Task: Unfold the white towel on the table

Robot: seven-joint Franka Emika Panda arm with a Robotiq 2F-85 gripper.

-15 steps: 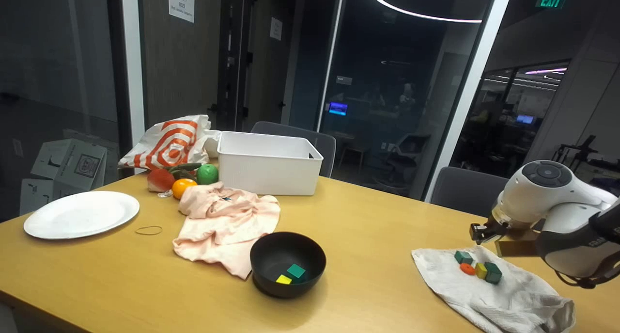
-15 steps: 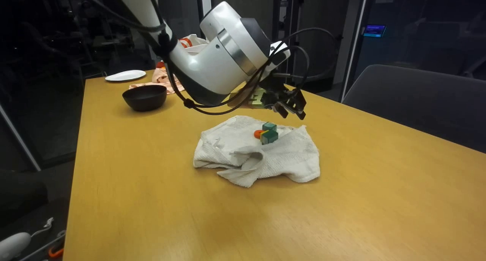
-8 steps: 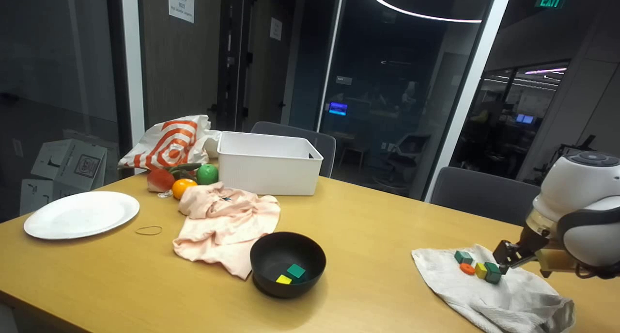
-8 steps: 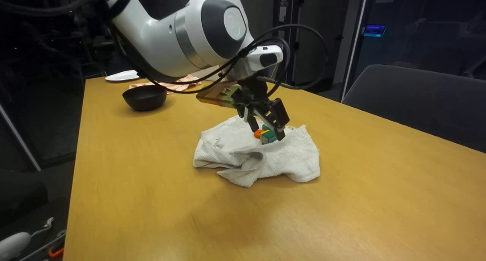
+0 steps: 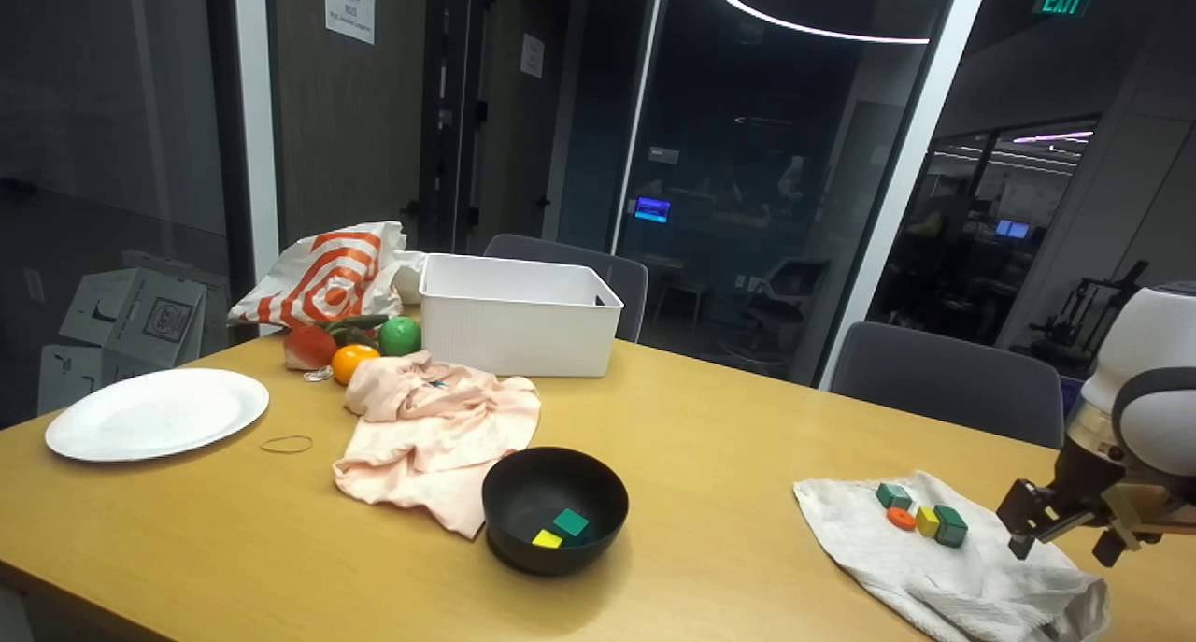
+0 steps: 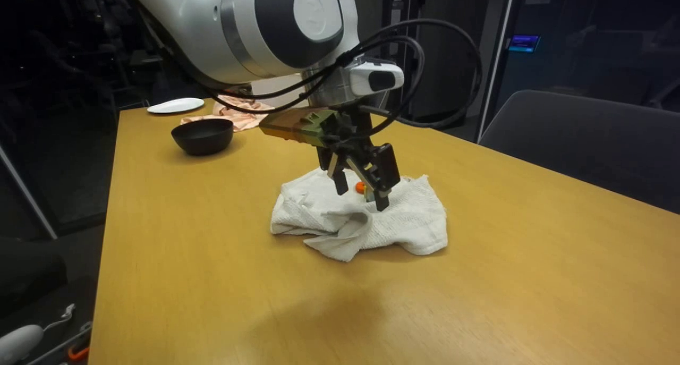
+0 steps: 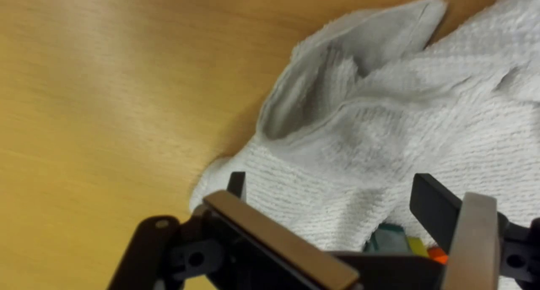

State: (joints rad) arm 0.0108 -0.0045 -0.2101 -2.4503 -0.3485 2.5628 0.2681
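"How does the gripper [image 6: 362, 193] stand?"

"Released, its jaws spread well apart."

"And the white towel [image 6: 340, 216]?"

"Rumpled on the table [image 6: 239, 274], beneath the gripper, with a raised fold [image 7: 337, 146] just beyond the fingertips [image 7: 432, 207] in the wrist view. Whether they touch the cloth, I can't tell."

"What's lying on it?"

"Two green blocks [image 5: 951, 526], a yellow block [image 5: 927, 521] and an orange piece [image 5: 901, 519], all near the gripper."

"And farther off?"

"A black bowl [image 5: 551, 562], well apart from the gripper; a green piece [image 5: 571, 522] and a yellow piece [image 5: 548, 538] lie inside it."
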